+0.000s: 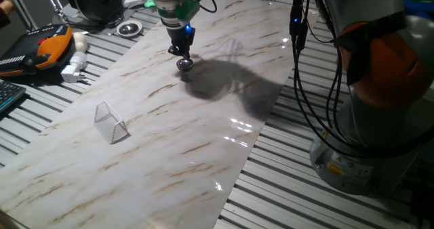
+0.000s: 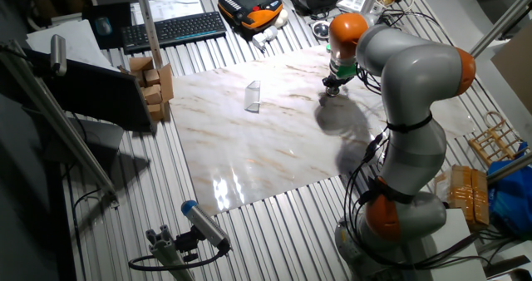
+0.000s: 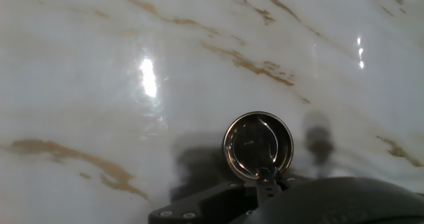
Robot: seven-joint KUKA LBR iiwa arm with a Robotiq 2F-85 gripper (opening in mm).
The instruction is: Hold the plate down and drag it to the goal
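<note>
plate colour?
Shiny silver plate with a darker centre; clearest in the hand view.

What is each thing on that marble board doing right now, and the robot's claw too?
plate: held in the gripper, above the marble board.
gripper: at the plate; shut.
goal: standing on the board, apart from the plate, nothing in it.
marble board: lying flat on the slatted table.
</note>
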